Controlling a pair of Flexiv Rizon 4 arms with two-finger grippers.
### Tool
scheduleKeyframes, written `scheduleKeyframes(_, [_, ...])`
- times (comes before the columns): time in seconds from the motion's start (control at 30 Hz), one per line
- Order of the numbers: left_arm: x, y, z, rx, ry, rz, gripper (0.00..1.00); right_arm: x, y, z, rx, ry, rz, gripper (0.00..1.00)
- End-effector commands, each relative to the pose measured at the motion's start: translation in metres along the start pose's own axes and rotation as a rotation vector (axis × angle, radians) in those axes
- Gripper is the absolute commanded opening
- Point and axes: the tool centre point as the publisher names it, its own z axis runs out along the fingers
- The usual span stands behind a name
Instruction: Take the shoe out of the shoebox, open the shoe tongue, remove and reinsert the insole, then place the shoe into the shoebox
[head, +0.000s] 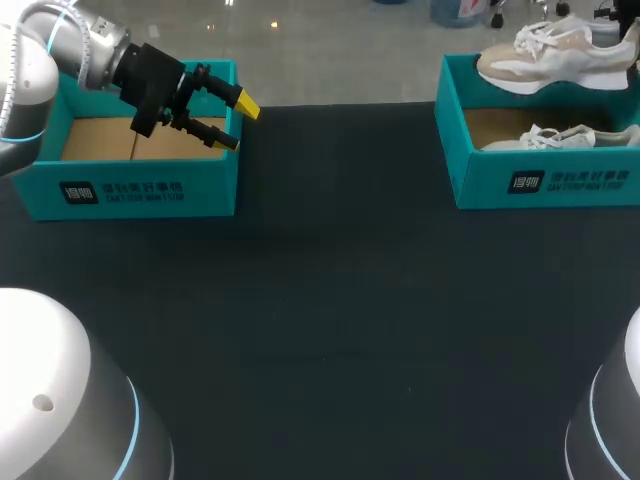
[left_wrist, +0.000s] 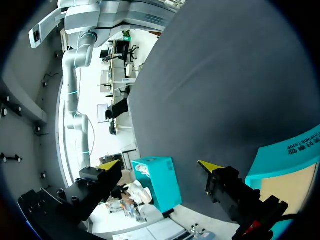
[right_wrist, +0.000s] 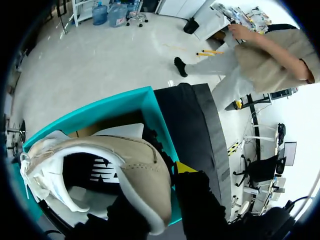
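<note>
Currently, the left gripper (head: 240, 124) stands open, with nothing between its yellow tips. It hangs over the right-hand wall of the left shoebox (head: 130, 190), at the upper left of the frame. In the left wrist view the tips of this gripper (left_wrist: 160, 165) are spread wide, and a corner of the same shoebox (left_wrist: 292, 152) lies beside one finger.

The right gripper (right_wrist: 167, 192) is clamped on the heel of the beige-and-white shoe (right_wrist: 115, 167); one yellow tip shows just beside the heel. In the head view the shoe (head: 555, 55) is raised above the right shoebox (head: 540, 185), at the upper right of the frame, toe pointing left. A second shoe (head: 565, 137) lies inside that shoebox. Both shoeboxes rest on the dark surface (head: 330, 320), well apart.
</note>
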Motion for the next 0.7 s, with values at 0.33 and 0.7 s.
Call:
scheduleKeyframes(0.33, [0.000,0.000,0.000,0.001,0.002,0.001,1.00,0.017,-0.012,0.041,-0.064,-0.007,-0.005,0.00])
scheduleKeyframes(0.7, [0.000,0.000,0.000,0.001,0.002,0.001,1.00,0.038,-0.001,0.075,-0.058,-0.009,-0.009,0.00])
